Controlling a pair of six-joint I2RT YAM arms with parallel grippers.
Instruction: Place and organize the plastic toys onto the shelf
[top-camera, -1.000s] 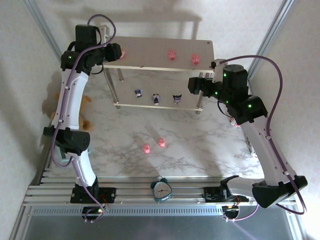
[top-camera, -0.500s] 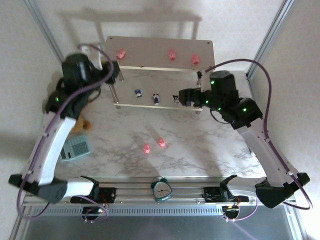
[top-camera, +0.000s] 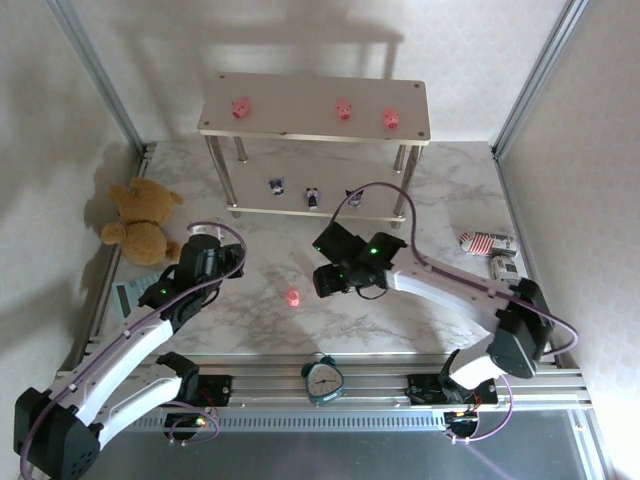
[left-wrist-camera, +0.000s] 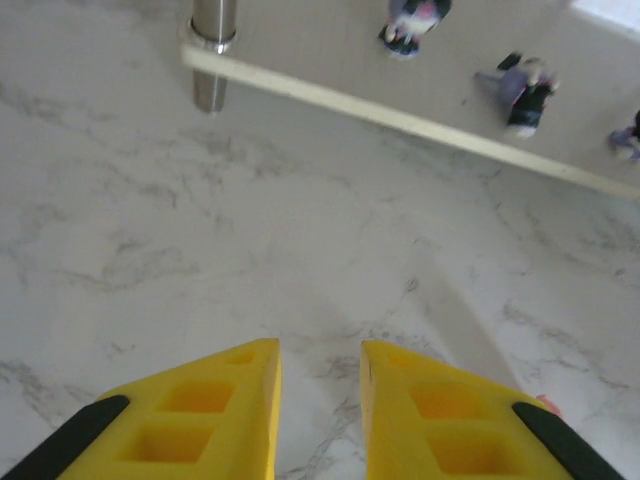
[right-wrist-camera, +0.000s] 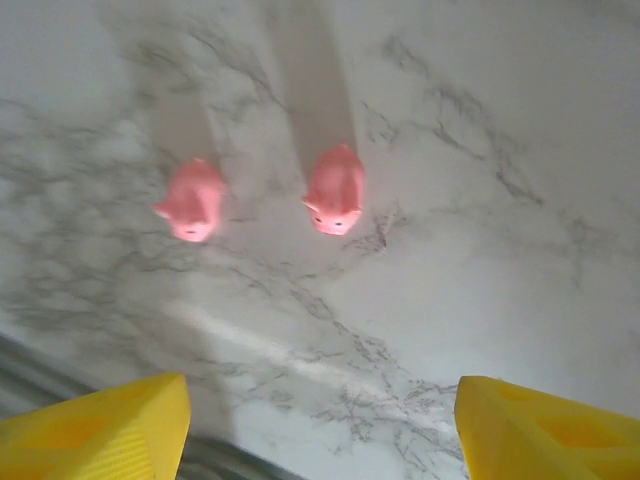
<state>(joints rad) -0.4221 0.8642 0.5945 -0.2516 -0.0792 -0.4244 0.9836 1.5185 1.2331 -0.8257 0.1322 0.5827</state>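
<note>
Pigs (right-wrist-camera: 335, 190): two little glossy pink ones, side by side on the marble surface (right-wrist-camera: 500, 150). Bodies run lengthwise toward the right hand (right-wrist-camera: 320, 440), snouts facing it. That hand's spread wide and empty; the left hand (left-wrist-camera: 318, 400) is narrow and empty too.

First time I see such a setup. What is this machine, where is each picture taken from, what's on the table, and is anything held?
It's a robot: left arm and right arm bolted at the table's near edge. One picture looks down from above; the others come from wrist cameras, so the yellow wedges are each arm's own fingers. The shelf carries three pink pigs above, three purple figurines below. Two more pigs lie on the marble below the wide-apart right fingers. The left fingers stand closer. Nothing is held.
</note>
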